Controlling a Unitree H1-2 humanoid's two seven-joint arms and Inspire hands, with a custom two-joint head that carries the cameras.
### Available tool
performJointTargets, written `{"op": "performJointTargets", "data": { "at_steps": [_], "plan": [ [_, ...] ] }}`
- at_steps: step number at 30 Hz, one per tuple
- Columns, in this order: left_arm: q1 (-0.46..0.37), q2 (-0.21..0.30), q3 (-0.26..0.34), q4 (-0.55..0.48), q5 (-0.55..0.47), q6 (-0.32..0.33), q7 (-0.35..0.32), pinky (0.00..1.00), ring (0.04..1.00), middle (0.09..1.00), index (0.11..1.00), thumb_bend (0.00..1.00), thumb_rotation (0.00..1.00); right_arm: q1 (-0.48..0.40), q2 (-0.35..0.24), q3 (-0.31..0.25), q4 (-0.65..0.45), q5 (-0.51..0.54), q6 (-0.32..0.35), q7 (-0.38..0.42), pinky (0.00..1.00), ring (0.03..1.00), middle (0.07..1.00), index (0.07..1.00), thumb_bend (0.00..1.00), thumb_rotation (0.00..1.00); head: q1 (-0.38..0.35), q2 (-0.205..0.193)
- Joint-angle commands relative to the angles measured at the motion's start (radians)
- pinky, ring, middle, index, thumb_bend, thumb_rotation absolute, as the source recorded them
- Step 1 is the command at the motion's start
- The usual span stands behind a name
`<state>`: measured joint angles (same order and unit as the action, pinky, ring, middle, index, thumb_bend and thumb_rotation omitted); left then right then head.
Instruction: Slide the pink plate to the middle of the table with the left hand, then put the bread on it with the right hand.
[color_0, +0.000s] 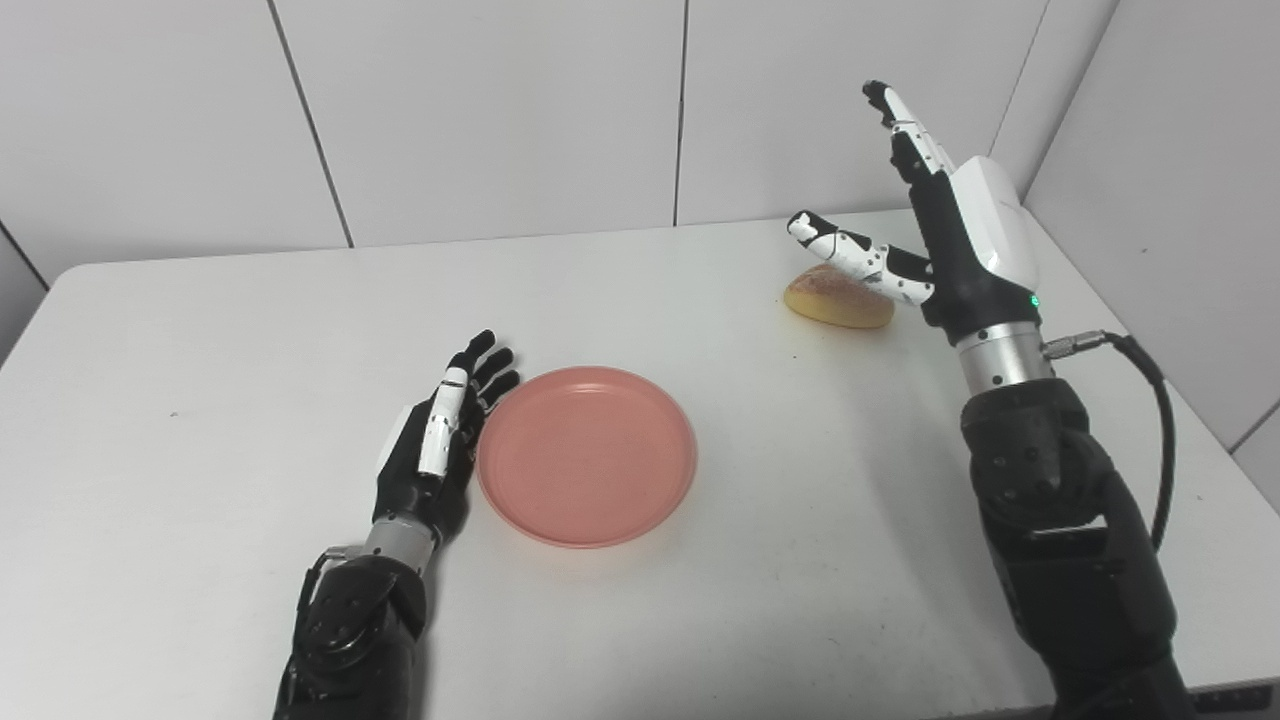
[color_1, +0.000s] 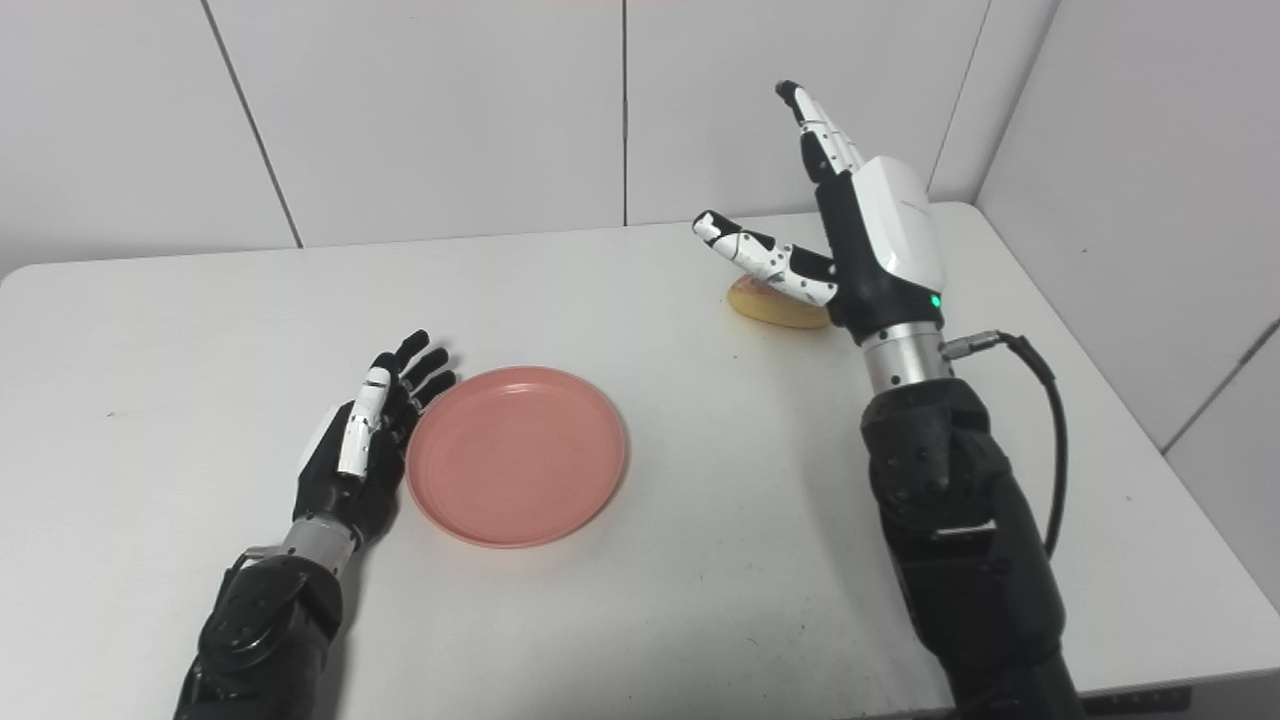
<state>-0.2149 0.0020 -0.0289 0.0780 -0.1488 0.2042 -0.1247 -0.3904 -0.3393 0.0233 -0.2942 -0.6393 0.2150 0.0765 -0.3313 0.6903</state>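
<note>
Bread roll (color_0: 838, 300), upper right of frame, lies on the white table (color_0: 200, 400) with its long axis running left-right, just left of the raised right hand (color_0: 955, 235), fingers spread, holding nothing. Pink plate (color_0: 586, 455) sits near centre; left hand (color_0: 440, 440), open and flat, touches its left rim.

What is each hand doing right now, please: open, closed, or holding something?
Left hand: open, fingers straight, against the pink plate's left rim, holding nothing.
Right hand: open, raised beside the bread, holding nothing.
</note>
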Motion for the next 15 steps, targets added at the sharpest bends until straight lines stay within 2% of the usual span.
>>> {"op": "performJointTargets", "data": {
  "at_steps": [1, 4, 6, 9, 12, 15],
  "plan": [
    [0.008, 0.002, 0.005, -0.015, 0.015, -0.025, 0.012, 0.93, 0.921, 0.929, 0.93, 0.38, 1.0, -0.07, -0.032, -0.004, 0.0, -0.024, 0.027, 0.019, 0.79, 0.883, 0.922, 0.931, 0.64, 0.7, -0.001, 0.001],
    [0.017, 0.003, 0.003, -0.026, 0.021, -0.031, 0.012, 0.93, 0.922, 0.93, 0.932, 0.38, 1.0, -0.108, -0.064, 0.006, 0.028, -0.058, 0.055, 0.06, 0.78, 0.873, 0.913, 0.928, 0.67, 0.68, -0.01, 0.0],
    [0.024, 0.003, 0.001, -0.033, 0.027, -0.034, 0.012, 0.92, 0.918, 0.928, 0.929, 0.39, 1.0, -0.137, -0.087, 0.012, 0.055, -0.073, 0.074, 0.092, 0.76, 0.863, 0.906, 0.916, 0.69, 0.62, -0.013, 0.001],
    [0.034, 0.003, 0.0, -0.04, 0.032, -0.044, 0.01, 0.91, 0.915, 0.927, 0.928, 0.38, 1.0, -0.178, -0.119, 0.031, 0.096, -0.101, 0.108, 0.144, 0.71, 0.839, 0.895, 0.91, 0.73, 0.6, -0.028, 0.001],
    [0.04, 0.005, -0.003, -0.05, 0.034, -0.043, 0.01, 0.9, 0.906, 0.921, 0.919, 0.38, 1.0, -0.217, -0.145, 0.056, 0.133, -0.127, 0.152, 0.209, 0.71, 0.842, 0.901, 0.915, 0.77, 0.58, -0.041, -0.002],
    [0.044, 0.009, -0.006, -0.049, 0.041, -0.056, 0.01, 0.9, 0.906, 0.922, 0.92, 0.38, 1.0, -0.243, -0.164, 0.074, 0.186, -0.129, 0.146, 0.226, 0.7, 0.832, 0.891, 0.896, 0.81, 0.53, -0.045, -0.003]
  ]
}}
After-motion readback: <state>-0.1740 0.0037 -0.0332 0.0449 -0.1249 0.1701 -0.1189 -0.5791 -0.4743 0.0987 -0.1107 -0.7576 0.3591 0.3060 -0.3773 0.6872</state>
